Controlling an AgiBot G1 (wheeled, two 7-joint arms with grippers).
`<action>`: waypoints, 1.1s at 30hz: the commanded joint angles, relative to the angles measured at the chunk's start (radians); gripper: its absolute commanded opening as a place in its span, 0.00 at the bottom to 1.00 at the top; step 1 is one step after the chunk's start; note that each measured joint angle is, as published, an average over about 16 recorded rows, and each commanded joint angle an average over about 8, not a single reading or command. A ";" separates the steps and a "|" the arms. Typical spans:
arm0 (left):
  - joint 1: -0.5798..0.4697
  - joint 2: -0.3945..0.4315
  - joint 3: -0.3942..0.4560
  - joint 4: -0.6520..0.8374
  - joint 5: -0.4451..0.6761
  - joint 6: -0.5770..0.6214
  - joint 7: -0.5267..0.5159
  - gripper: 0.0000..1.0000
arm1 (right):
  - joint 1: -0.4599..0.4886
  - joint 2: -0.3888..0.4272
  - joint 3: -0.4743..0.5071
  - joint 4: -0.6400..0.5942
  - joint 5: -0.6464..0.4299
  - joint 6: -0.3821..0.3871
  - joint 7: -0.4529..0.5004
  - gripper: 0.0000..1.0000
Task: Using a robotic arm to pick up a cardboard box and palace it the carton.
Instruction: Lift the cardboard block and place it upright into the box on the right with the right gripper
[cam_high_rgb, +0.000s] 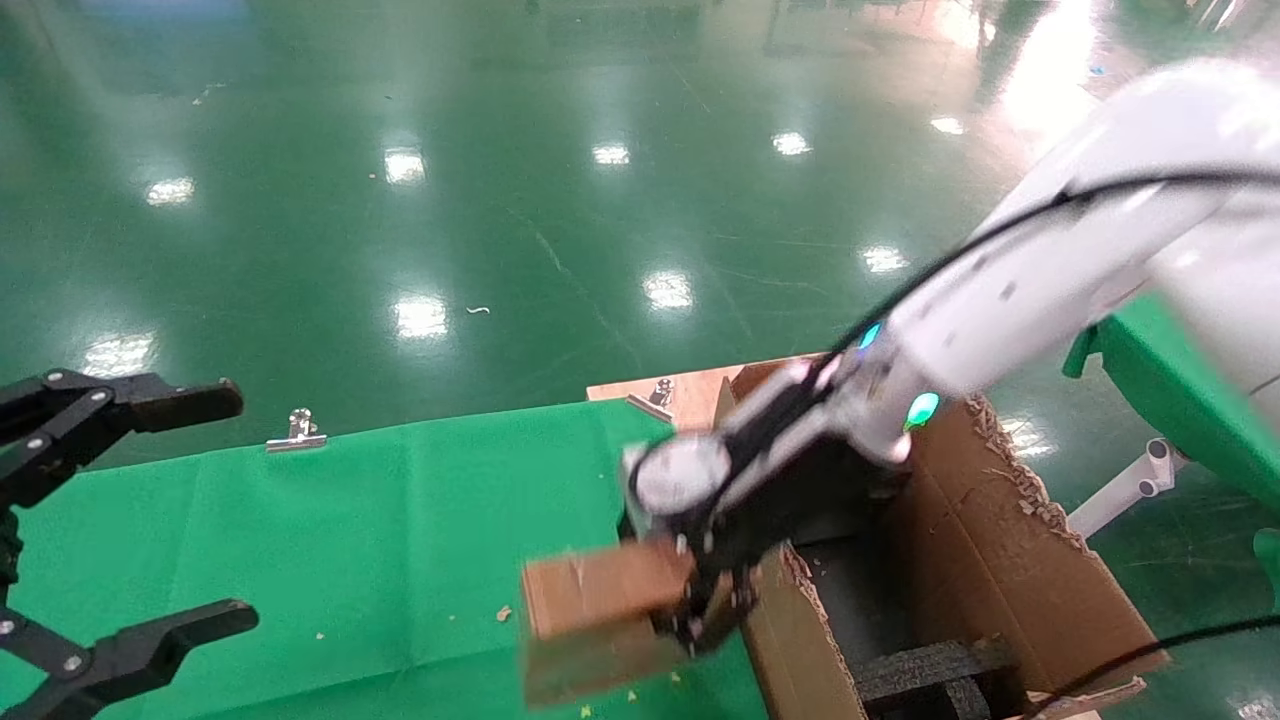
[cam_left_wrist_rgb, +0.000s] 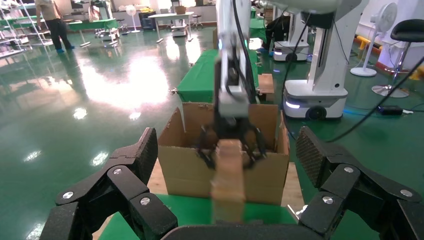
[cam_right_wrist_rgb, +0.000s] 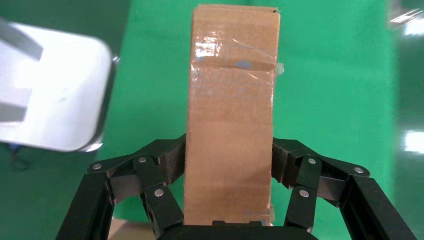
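Clearly gripped already: right gripper (cam_right_wrist_rgb: 227, 185) clenched on the box (cam_right_wrist_rgb: 231, 115), padded fingers (cam_right_wrist_rgb: 170, 159) pressing its two long side faces, near the end closest to the wrist, so most of the length sticking out ahead unsupported. Box hanging clear above the green desk (cam_high_rgb: 300, 560), just beside the carton (cam_high_rgb: 1000, 560), not yet over its opening; from the left wrist view, seen edge-on (cam_left_wrist_rgb: 227, 180) in front of the carton wall (cam_left_wrist_rgb: 185, 170). Judged light and fairly stiff: plain closed cardboard, flat, holding its shape with no visible denting at the pads. Clear tape across the top face likely slick, so better to keep the pads on bare cardboard at the sides, as now. Hold near one end probably lets the far end swing or droop on a quick move; a grip nearer the middle would sit steadier. Ragged flap edges and black foam (cam_high_rgb: 930, 665) inside the carton likely to catch a corner, so worth lowering it level. Left gripper (cam_high_rgb: 130, 520) parked at the left of the desk, fingers spread wide, holding nothing.
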 joint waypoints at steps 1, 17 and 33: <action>0.000 0.000 0.000 0.000 0.000 0.000 0.000 1.00 | 0.048 0.008 -0.010 -0.018 0.030 -0.004 -0.003 0.00; 0.000 0.000 0.000 0.000 0.000 0.000 0.000 1.00 | 0.335 0.072 -0.202 -0.108 0.207 -0.008 -0.074 0.00; 0.000 0.000 0.000 0.000 0.000 0.000 0.000 1.00 | 0.558 0.269 -0.507 -0.190 0.162 -0.011 -0.080 0.00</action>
